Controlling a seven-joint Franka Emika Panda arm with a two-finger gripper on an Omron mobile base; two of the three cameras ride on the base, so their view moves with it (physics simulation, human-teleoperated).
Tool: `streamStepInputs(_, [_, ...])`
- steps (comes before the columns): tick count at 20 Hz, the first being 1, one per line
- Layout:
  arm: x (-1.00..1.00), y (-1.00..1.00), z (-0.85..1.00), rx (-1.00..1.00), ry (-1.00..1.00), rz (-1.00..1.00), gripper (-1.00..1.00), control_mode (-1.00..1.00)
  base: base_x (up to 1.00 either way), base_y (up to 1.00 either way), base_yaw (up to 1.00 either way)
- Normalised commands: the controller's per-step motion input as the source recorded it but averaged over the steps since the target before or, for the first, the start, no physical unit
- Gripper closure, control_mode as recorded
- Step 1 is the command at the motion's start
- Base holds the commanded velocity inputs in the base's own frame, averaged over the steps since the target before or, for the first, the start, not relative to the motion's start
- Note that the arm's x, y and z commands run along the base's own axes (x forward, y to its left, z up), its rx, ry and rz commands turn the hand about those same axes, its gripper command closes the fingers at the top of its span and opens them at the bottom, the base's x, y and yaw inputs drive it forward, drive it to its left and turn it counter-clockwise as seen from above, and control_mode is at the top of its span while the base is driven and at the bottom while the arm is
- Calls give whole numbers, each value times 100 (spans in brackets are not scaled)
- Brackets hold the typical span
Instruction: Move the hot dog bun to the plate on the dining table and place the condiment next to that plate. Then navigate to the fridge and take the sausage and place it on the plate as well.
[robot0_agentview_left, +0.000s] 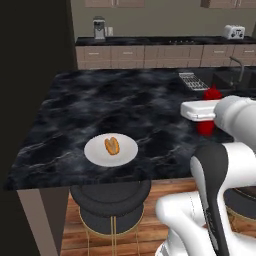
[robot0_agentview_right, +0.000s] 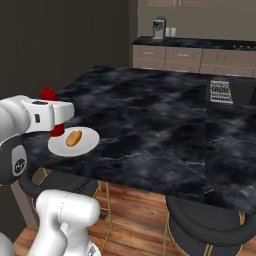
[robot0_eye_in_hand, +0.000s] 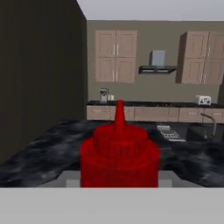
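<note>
The hot dog bun (robot0_agentview_left: 112, 145) lies on the white plate (robot0_agentview_left: 95, 153) near the front edge of the dark marble dining table (robot0_agentview_left: 100, 100). My gripper (robot0_agentview_left: 204, 119) is shut on the red condiment bottle (robot0_agentview_left: 212, 93), which it holds upright to the right of the plate. In the right base view the condiment bottle (robot0_agentview_right: 48, 93) sits in my gripper (robot0_agentview_right: 59, 120) close beside the plate (robot0_agentview_right: 85, 145) and the bun (robot0_agentview_right: 73, 138). The hand view has the bottle (robot0_eye_in_hand: 119, 153) right in front of it, and the bottle hides the fingertips. The sausage and the fridge are out of view.
Dark bar stools (robot0_agentview_left: 110, 197) stand under the table's front edge. A metal rack (robot0_agentview_left: 192, 80) and a sink with a faucet (robot0_agentview_left: 239, 67) are at the table's far right. The back counter carries a coffee machine (robot0_agentview_left: 99, 27) and a toaster (robot0_agentview_left: 233, 32).
</note>
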Motion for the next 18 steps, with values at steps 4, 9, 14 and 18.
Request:
streamStepInputs(4, [91, -50, -19, 4, 0, 22, 100, -100, 0, 0, 0])
streamStepInputs(9, [68, -44, -67, 0, 0, 47, 100, -100, 0, 0, 0])
streamStepInputs(14, [47, -1, -99, -6, 0, 68, 100, -100, 0, 0, 0])
streamStepInputs(18, [41, 17, -98, -5, -5, 53, 100, -100, 0, 0, 0])
